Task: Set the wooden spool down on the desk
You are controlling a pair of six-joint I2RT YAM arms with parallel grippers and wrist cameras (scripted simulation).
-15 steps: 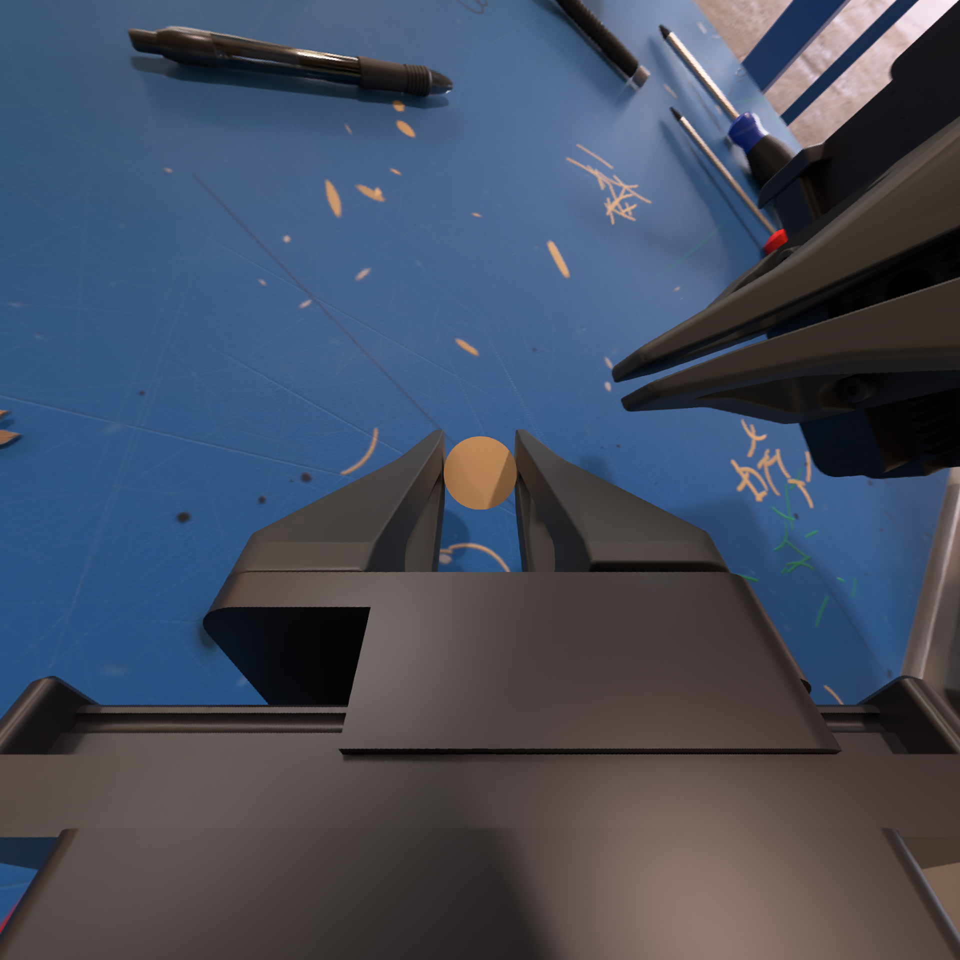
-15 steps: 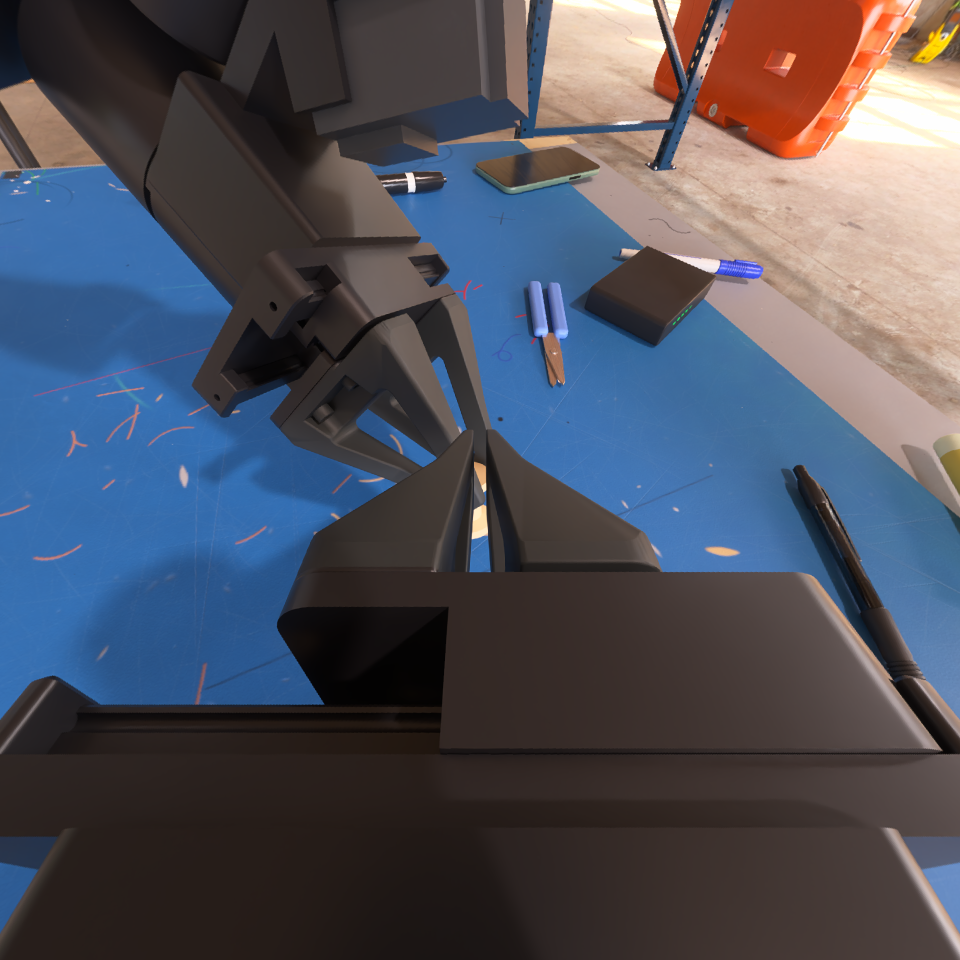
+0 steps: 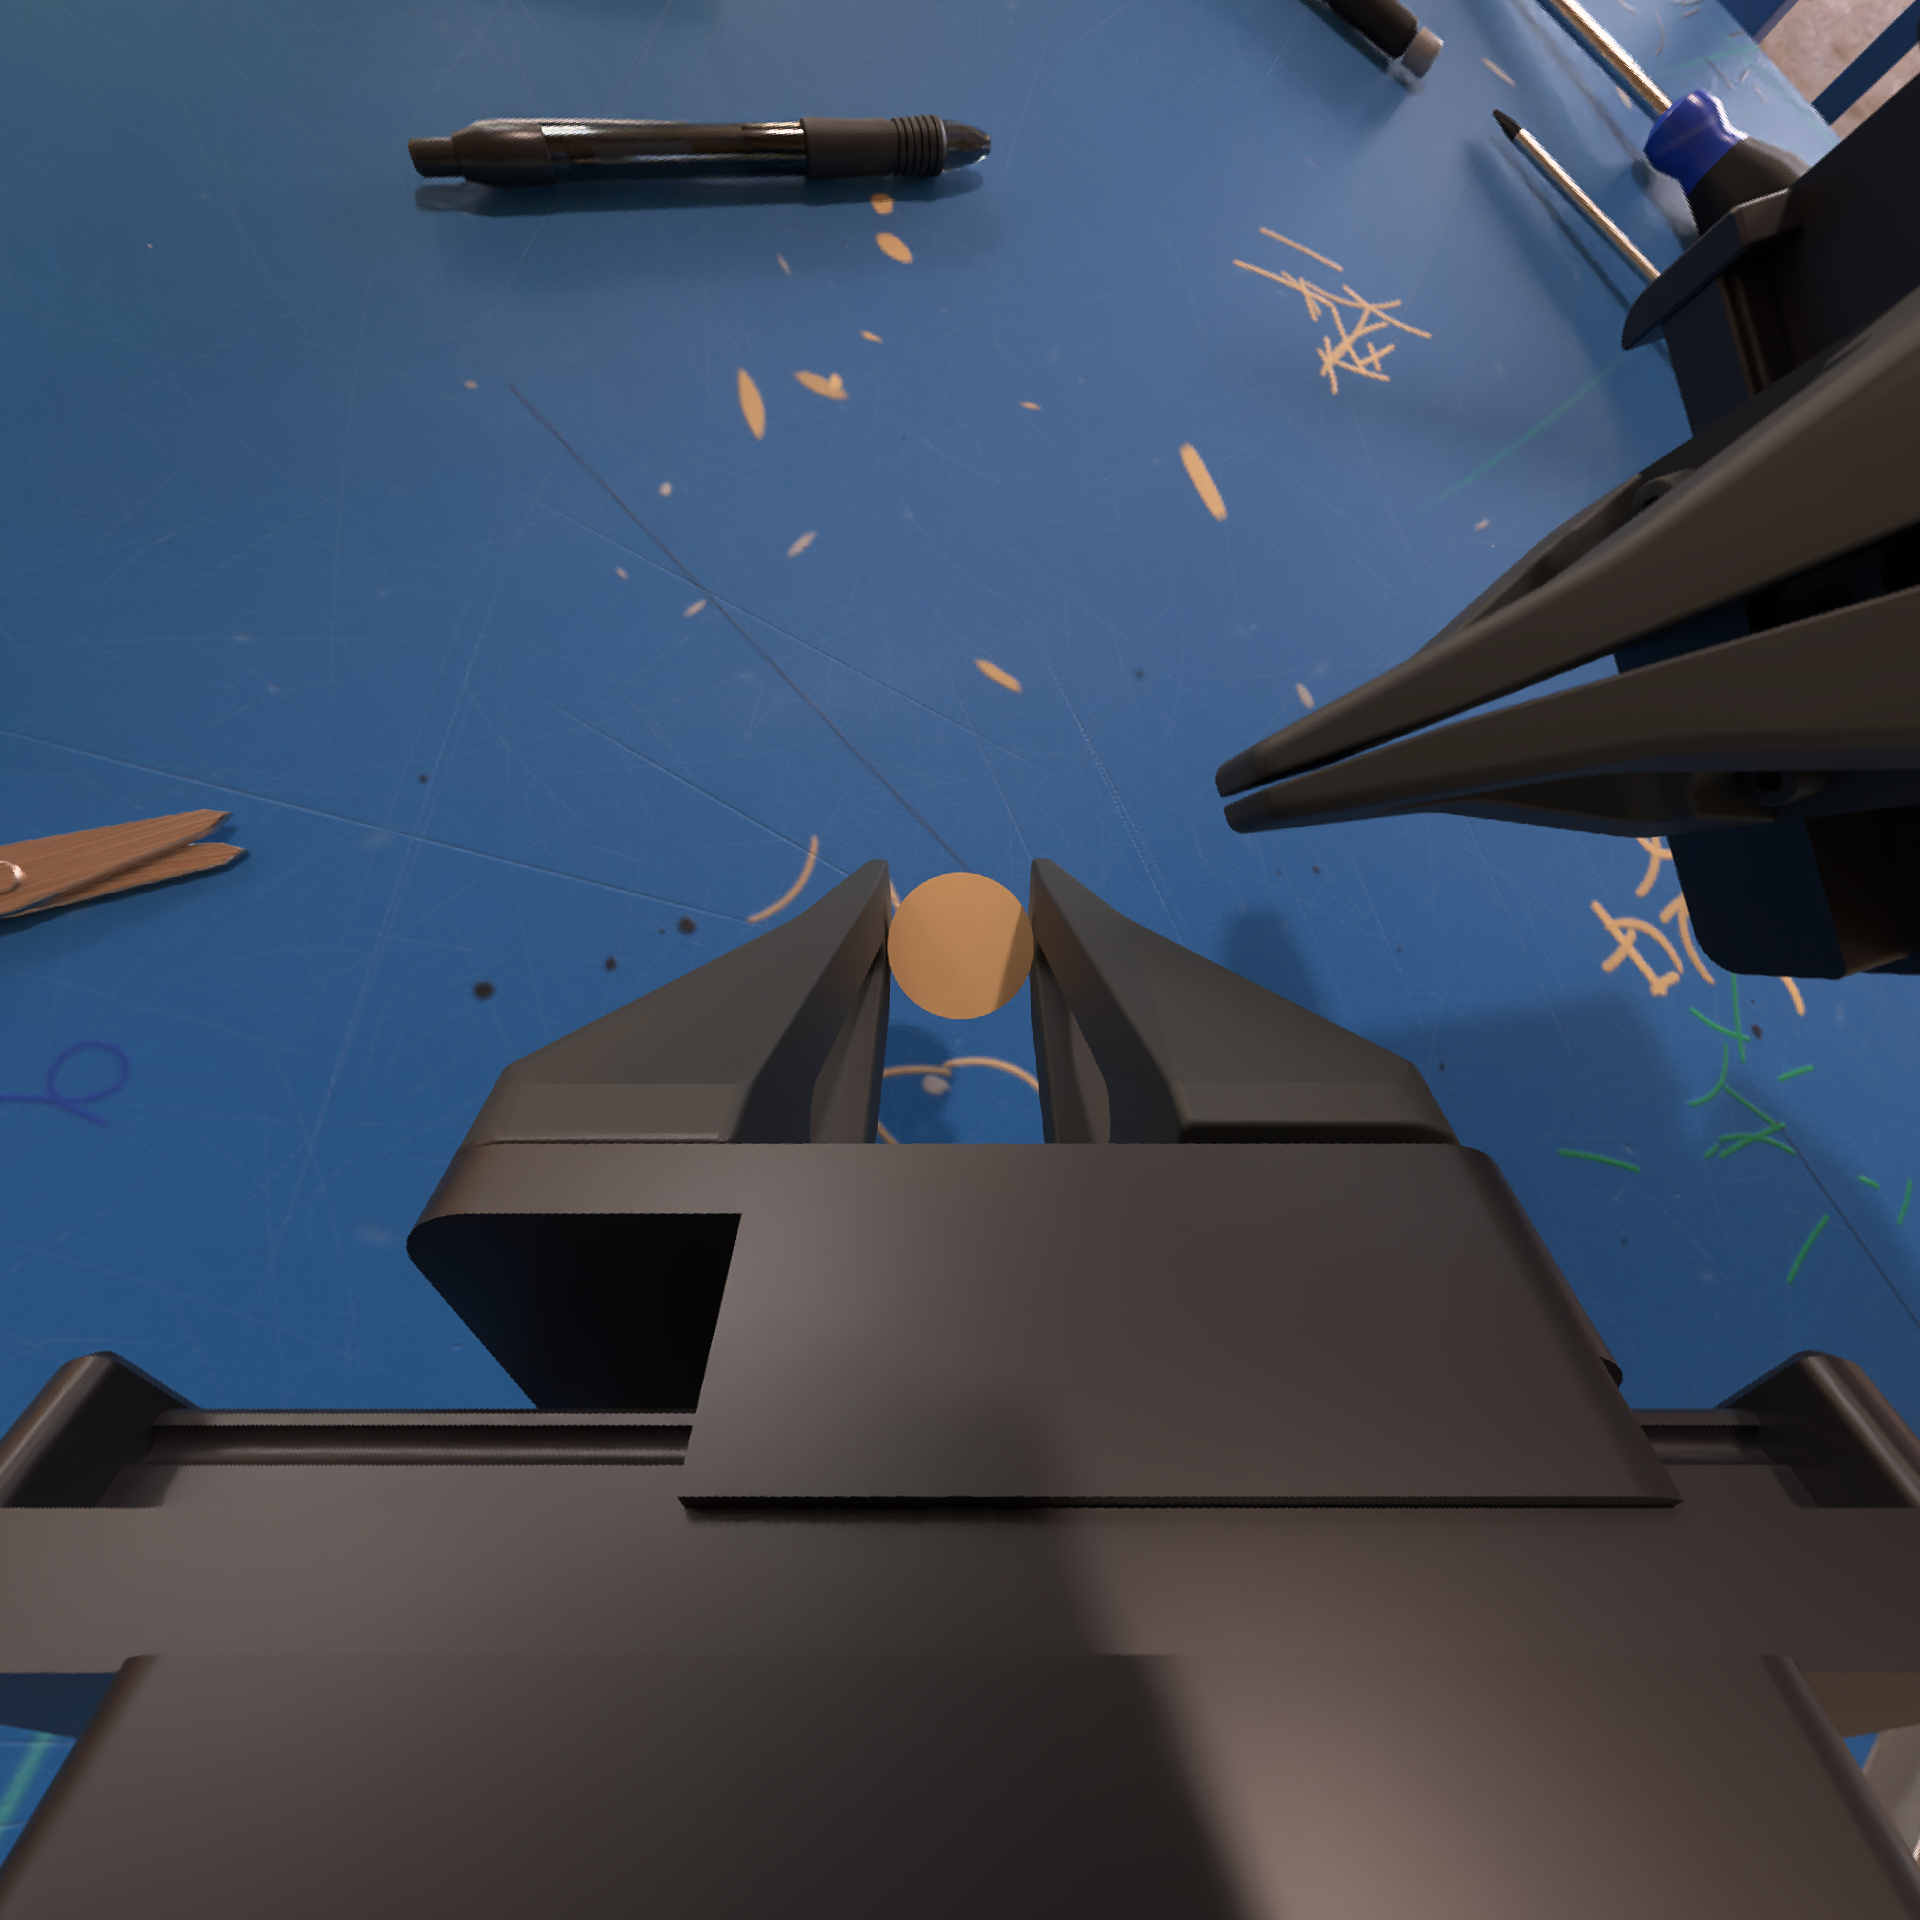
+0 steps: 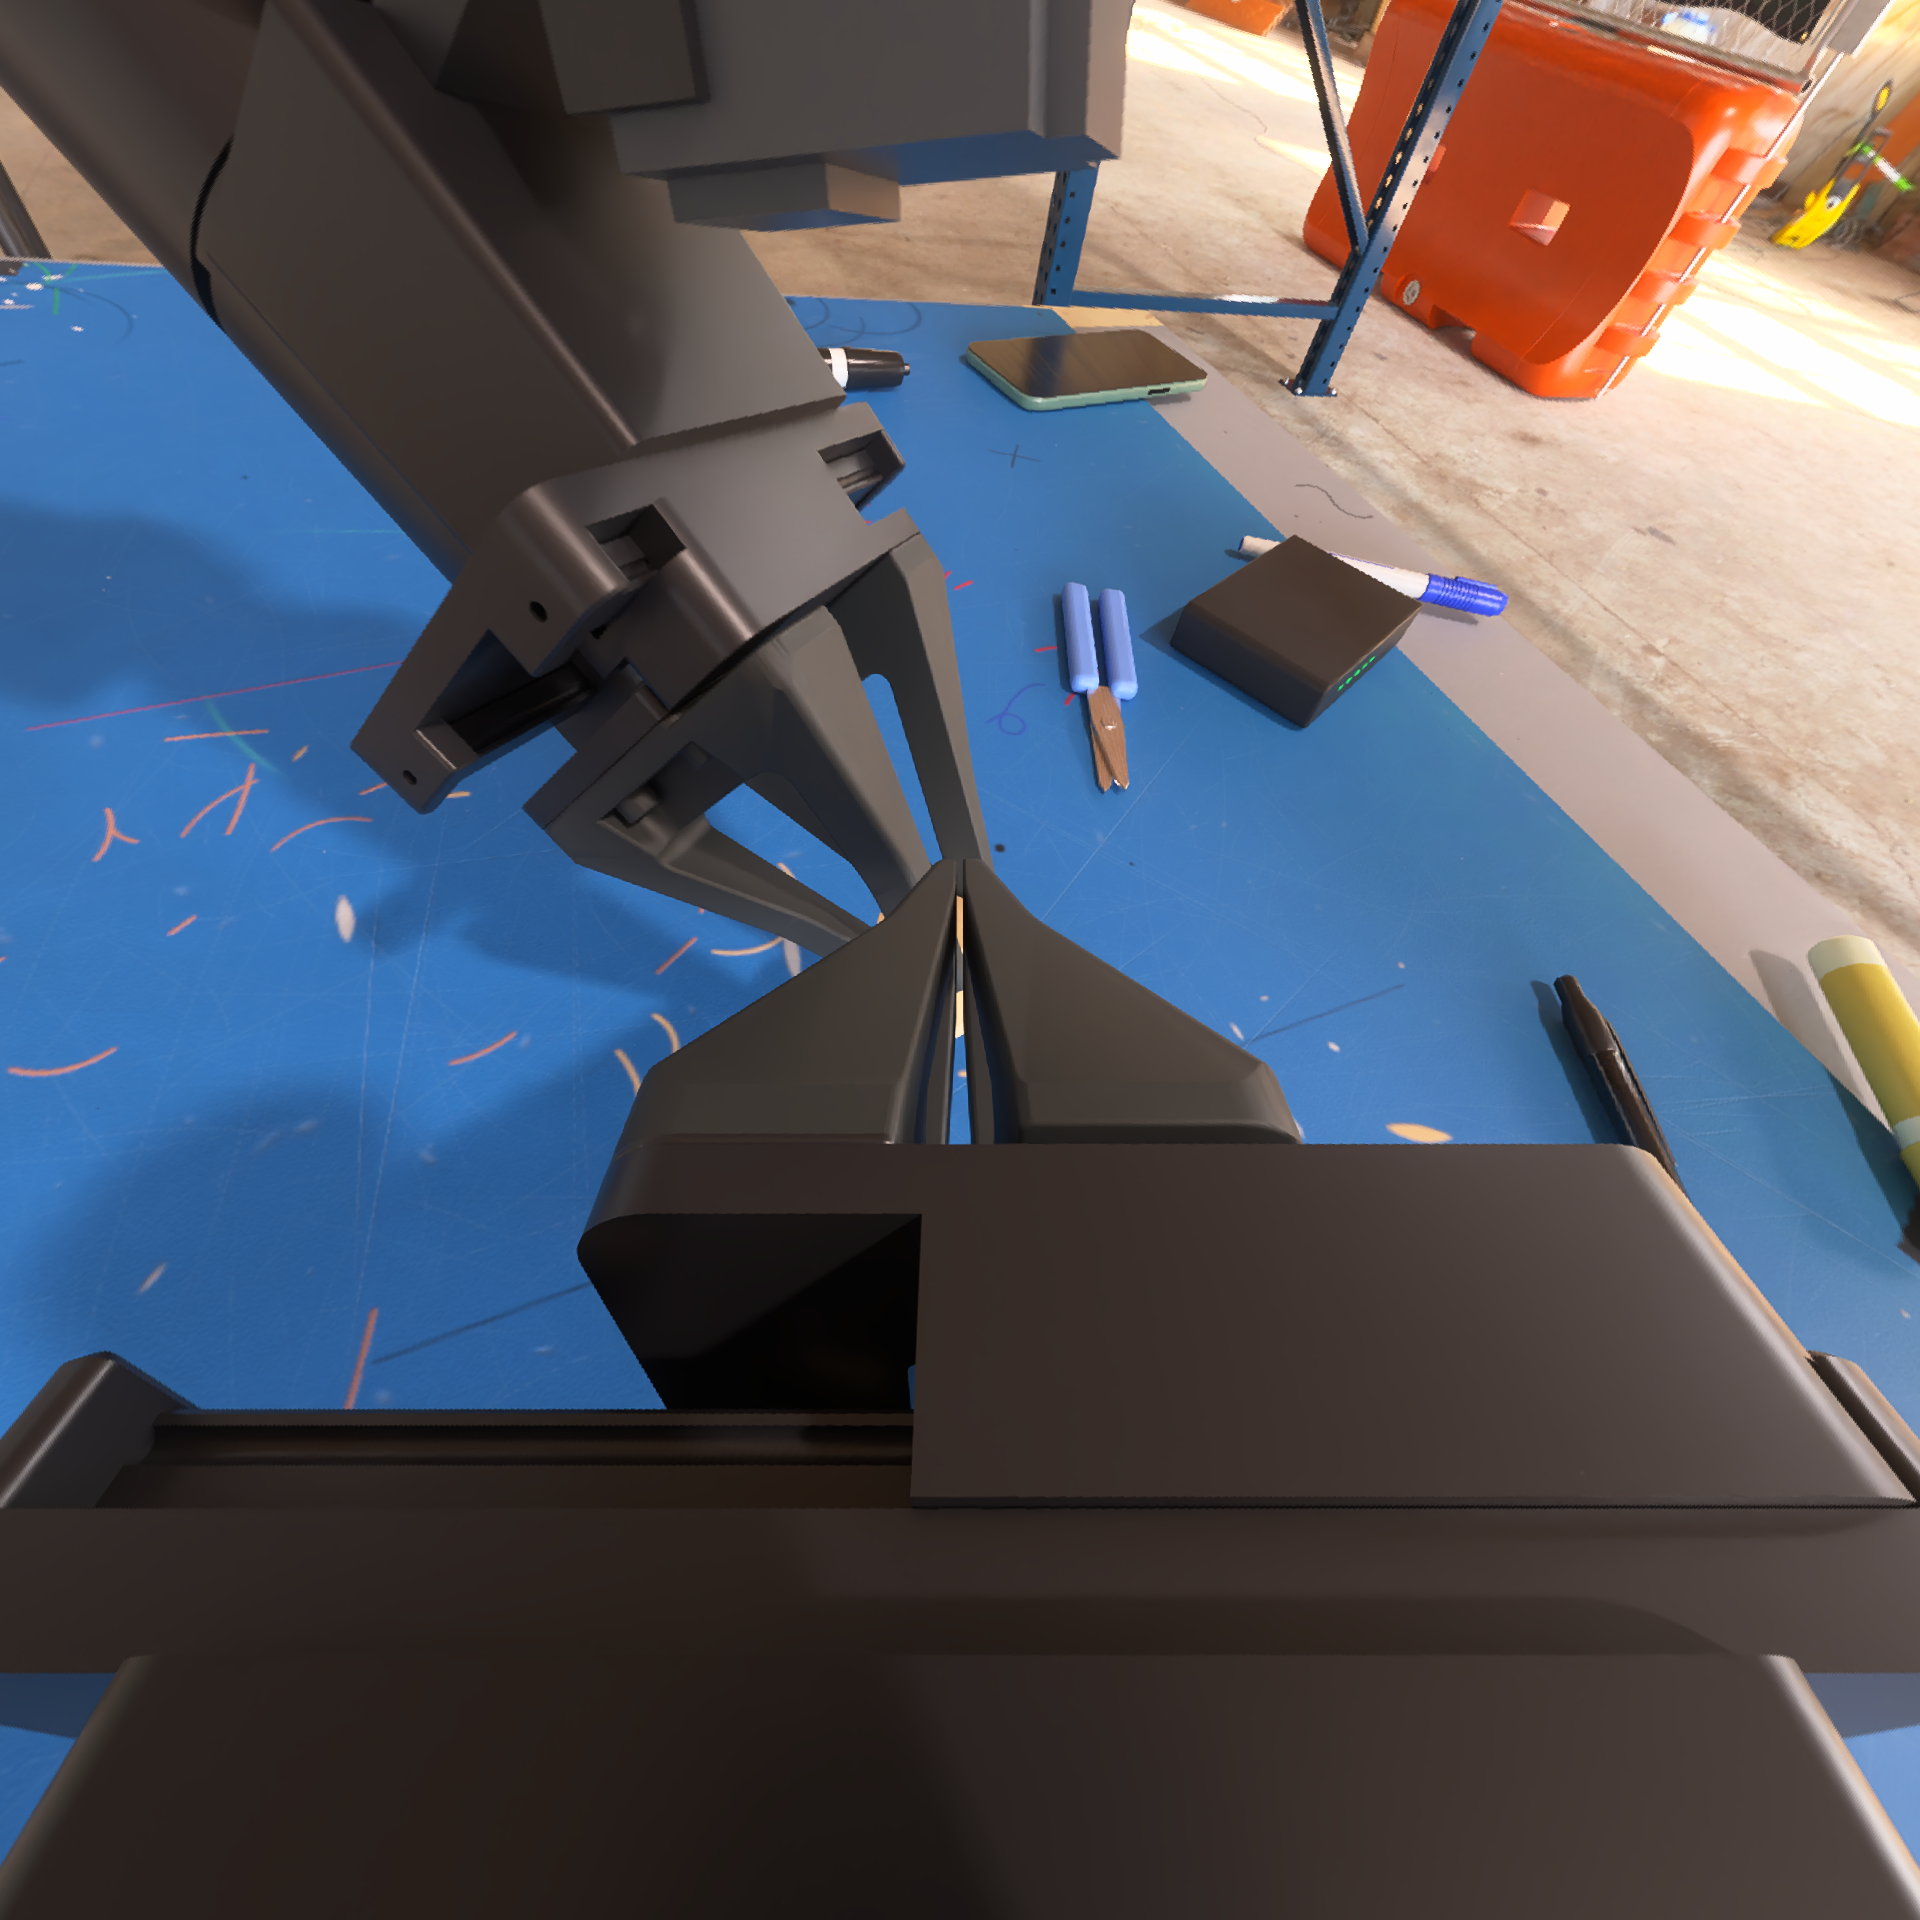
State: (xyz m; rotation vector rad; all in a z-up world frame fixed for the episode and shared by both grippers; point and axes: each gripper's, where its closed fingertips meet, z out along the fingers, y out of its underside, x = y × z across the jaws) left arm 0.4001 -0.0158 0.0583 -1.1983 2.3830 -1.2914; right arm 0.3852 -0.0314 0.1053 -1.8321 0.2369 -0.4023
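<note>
Both pincers hang over a blue desk marked with scratches and orange flecks. Seen from the left wrist, the left gripper has its two dark fingers closed against the sides of the wooden spool, whose round tan end faces the camera. The spool sits between the fingertips; whether it touches the desk underneath cannot be told. Far left on the desk lie the brown blades of a pair of scissors. Beyond the gripper, a black pen lies crosswise. At the right edge, the right gripper comes in from the side with its fingers pressed nearly together and its tips apart from the spool. Behind it, two thin metal shafts of screwdrivers are partly visible.

From the right wrist, the left gripper reaches down from the upper left. At centre, the right gripper is all but closed, with only a thin slit between its fingers, holding nothing; a tan sliver shows through the slit. Further right lie the scissors with blue handles, a phone, a small black box, a blue marker, the black pen and a yellow tube
</note>
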